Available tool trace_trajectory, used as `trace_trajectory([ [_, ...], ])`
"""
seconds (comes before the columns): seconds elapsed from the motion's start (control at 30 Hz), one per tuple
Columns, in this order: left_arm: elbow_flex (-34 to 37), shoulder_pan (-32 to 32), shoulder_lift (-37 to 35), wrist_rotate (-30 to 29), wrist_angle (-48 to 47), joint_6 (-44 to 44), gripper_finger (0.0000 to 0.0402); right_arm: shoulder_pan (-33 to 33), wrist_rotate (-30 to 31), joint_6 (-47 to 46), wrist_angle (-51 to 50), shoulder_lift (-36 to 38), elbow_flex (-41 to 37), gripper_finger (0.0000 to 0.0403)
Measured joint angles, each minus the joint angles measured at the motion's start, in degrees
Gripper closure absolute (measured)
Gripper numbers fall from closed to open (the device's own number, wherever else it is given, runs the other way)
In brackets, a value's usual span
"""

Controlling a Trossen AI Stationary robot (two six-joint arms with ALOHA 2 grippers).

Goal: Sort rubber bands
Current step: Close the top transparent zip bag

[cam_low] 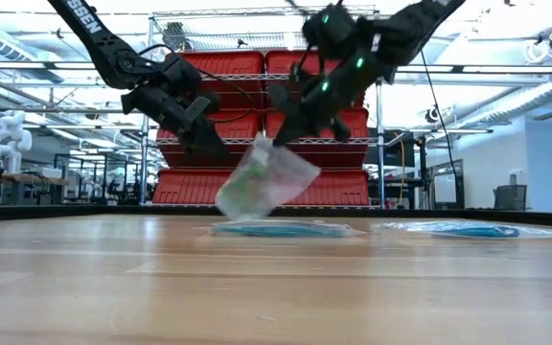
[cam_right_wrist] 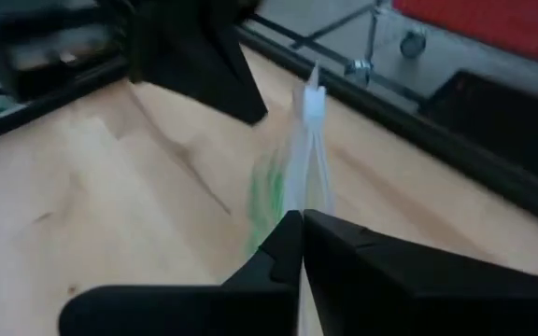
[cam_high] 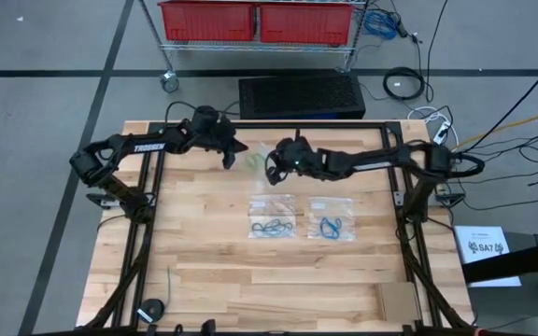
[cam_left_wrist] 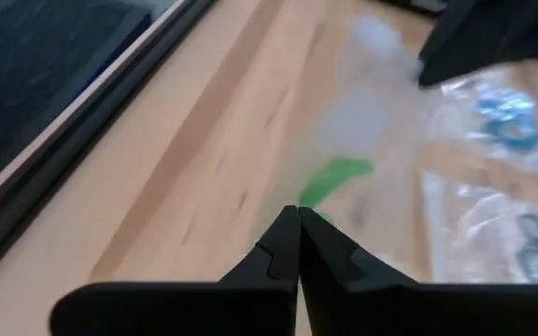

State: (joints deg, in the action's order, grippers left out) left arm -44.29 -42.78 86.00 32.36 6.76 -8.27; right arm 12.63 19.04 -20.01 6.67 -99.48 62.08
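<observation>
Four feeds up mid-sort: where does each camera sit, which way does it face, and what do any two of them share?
High: above the table, looking straight down; both arms, lifted bag between them, two bags flat below.
Low: table height, looking level across; both arms come from above, the right one holding the bag.
Left wrist: on the left arm, looking past its shut jaws at green bands in the bag.
Right wrist: on the right arm, past its shut jaws pinching the bag.
Shared: all four show the lifted bag.

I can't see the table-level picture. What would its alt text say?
One of two dark robot arms holds a clear plastic bag with light green rubber bands above a wooden table, the right pincer shut on the bag's top, the left pincer beside it. Two more bags lie flat in front; red bins fill the background.
</observation>
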Motion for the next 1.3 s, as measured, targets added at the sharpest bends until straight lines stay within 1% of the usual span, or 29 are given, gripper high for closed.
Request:
trace_trajectory([
  [0.13, 0.0, 0.11, 0.0, 6.02, 3.98, 0.52, 0.0355, -1.34, -1.58, 4.45, -3.72, 4.84, 0.02, 0.0403],
  [0.3, 0.0, 1.19, -0.03, 10.82, 9.61, 1.95, 0.0296, -3.18, -4.45, 6.73, -6.51, 8.32, 0.04, 0.0403],
  [0.43, 0.02, 2.78, -0.55, 12.61, 11.39, 1.42, 0.0258, -4.38, -4.39, 7.65, -8.92, 9.3, 0.04, 0.0403],
  [0.5, 0.02, 3.38, -1.1, 14.0, 11.46, 0.49, 0.0247, -4.62, -4.38, 7.67, -9.64, 9.33, 0.07, 0.0403],
  [0.57, 0.02, 3.72, -1.81, 14.18, 11.68, 0.37, 0.024, -4.93, -4.41, 7.69, -10.09, 9.33, 0.07, 0.0403],
  [0.73, 0.02, 4.74, -2.71, 14.16, 11.75, 0.37, 0.0238, -5.4, -4.39, 8.51, -10.46, 9.37, 0.07, 0.0403],
  [1.0, 0.02, 9.17, -2.67, 14.14, 12.18, -1.2, 0.0238, -6.35, -4.43, 8.74, -10.44, 9.37, 0.07, 0.0403],
  [1.07, 0.02, 9.71, -2.67, 14.09, 12.49, -1.2, 0.0243, -6.43, -4.43, 8.74, -10.42, 9.37, 0.07, 0.0403],
  [1.17, 0.02, 10.03, -2.67, 13.1, 12.33, -1.2, 0.0267, -6.78, -4.51, 8.74, -10.39, 9.37, 0.07, 0.0403],
  [1.3, 0.02, 10.03, -2.67, 13.02, 12.36, -1.2, 0.0325, -6.81, -4.61, 8.74, -10.4, 9.37, 0.07, 0.0403],
])
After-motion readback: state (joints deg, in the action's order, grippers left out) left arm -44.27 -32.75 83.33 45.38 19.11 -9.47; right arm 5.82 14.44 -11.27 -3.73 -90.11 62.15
